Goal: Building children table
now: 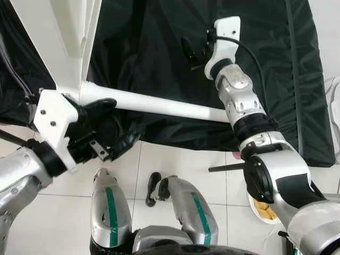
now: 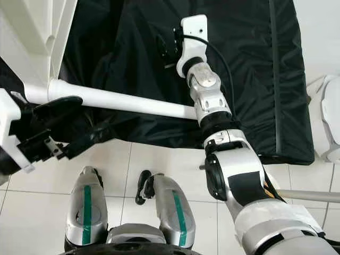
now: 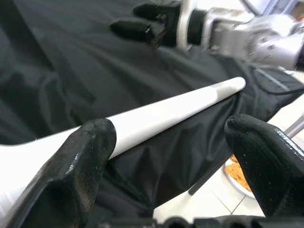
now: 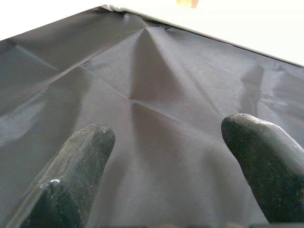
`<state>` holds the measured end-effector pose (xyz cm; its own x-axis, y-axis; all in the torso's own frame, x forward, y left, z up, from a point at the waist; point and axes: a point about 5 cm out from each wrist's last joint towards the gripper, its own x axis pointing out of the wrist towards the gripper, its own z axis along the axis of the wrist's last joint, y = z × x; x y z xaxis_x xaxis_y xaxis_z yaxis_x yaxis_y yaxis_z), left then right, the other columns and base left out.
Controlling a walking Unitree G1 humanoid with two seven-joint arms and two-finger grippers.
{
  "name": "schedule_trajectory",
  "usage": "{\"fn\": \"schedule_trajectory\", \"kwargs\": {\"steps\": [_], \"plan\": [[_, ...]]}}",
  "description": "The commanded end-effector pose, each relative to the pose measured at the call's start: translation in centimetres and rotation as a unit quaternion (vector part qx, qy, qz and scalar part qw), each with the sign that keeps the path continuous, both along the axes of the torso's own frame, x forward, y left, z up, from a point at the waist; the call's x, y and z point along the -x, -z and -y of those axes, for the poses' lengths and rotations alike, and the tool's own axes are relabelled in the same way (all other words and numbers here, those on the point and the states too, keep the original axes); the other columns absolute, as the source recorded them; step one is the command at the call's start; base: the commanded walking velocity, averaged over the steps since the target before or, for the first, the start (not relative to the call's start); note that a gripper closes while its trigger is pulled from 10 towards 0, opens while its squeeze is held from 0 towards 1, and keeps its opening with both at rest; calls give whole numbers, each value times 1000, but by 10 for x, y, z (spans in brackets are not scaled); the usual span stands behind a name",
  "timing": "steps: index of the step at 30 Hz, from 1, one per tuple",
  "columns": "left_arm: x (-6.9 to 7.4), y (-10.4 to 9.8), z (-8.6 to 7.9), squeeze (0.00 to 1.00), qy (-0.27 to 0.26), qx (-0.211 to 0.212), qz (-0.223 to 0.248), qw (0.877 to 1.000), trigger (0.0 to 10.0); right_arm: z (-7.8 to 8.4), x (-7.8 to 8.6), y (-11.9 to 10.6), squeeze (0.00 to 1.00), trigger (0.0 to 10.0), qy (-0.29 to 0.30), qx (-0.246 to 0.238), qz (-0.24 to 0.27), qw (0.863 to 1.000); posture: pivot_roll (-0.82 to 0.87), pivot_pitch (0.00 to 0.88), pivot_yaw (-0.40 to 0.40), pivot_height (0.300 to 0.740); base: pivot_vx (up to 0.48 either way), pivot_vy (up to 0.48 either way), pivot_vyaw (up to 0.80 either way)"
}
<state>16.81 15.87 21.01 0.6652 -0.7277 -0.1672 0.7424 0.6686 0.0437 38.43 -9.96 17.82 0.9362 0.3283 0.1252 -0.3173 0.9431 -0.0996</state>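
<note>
Your left hand (image 1: 106,127) sat at the base of the white table leg (image 1: 159,106), fingers spread wide; one finger (image 3: 80,161) appeared to touch the leg, though you couldn't be sure it was gripping. The leg ran from the white table frame (image 1: 58,42) out over the black cloth (image 1: 159,53), its free end near your right forearm. Your right hand (image 1: 190,50) hovered above the cloth, fingers apart and holding nothing. A plate of food (image 1: 263,210) lay on the tiled floor (image 1: 175,164).
</note>
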Motion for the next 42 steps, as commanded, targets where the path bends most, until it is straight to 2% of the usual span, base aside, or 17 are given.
{"fn": "schedule_trajectory", "kwargs": {"steps": [1,4,7,10,11,14,20,23,24,25,28,30,37,38,40,41,42], "plan": [[-4,3,2,0,-11,0,2,1000,10000,9,0,4,0,10000,16,-4,-4,1000,315,171,-198,740,0,0,0],[-12,6,1,0,-35,6,2,999,10000,10,0,4,0,10000,18,-5,-3,1000,312,170,-194,740,0,0,0],[-35,12,-4,0,-135,-5,18,991,10000,12,1,4,0,10000,24,-8,-1,1000,303,167,-182,740,0,0,0],[-40,14,-5,0,-160,-10,20,987,10000,13,2,4,0,10000,25,-8,0,1000,303,167,-182,740,0,0,0],[-50,16,-6,0,-218,9,23,976,10000,13,2,5,0,10000,26,-9,1,1000,298,164,-173,740,0,0,0],[-54,16,-1,0,-245,26,32,969,10000,13,3,5,0,10000,27,-10,2,1000,298,163,-171,740,0,0,0],[-55,21,17,0,-250,43,28,967,10000,13,3,5,0,10000,28,-11,3,1000,296,163,-166,740,0,0,0],[-55,21,17,0,-250,43,28,967,10000,13,3,5,0,10000,28,-11,3,1000,296,163,-166,740,0,0,0],[-56,22,22,0,-252,42,30,966,10000,13,3,4,0,10000,28,-11,4,1000,295,164,-166,740,0,0,0],[-54,23,29,0,-238,35,31,970,10000,14,3,4,0,10000,29,-11,4,1000,294,167,-166,740,0,0,0],[-53,24,35,0,-228,34,29,973,10000,14,2,4,0,10000,30,-11,4,999,293,171,-169,740,0,0,0],[-49,22,45,0,-197,30,36,979,10000,16,2,4,0,10000,31,-10,4,999,291,179,-173,740,0,0,0],[-49,22,50,0,-185,22,37,982,10000,17,2,3,0,10000,32,-9,4,999,290,181,-176,740,0,0,0],[-54,25,53,0,-194,9,40,980,10000,17,1,2,0,10000,32,-9,5,999,285,184,-178,740,0,0,0],[-67,28,56,0,-241,-9,52,969,10000,17,0,-1,0,10000,33,-10,8,999,281,186,-177,740,0,0,0],[-67,28,56,0,-241,-9,52,969,10000,17,0,-1,0,10000,33,-10,8,999,281,186,-177,740,0,0,0],[-72,28,55,0,-263,-18,59,963,10000,17,0,-2,0,10000,34,-10,9,999,280,187,-175,740,0,0,0]]}}
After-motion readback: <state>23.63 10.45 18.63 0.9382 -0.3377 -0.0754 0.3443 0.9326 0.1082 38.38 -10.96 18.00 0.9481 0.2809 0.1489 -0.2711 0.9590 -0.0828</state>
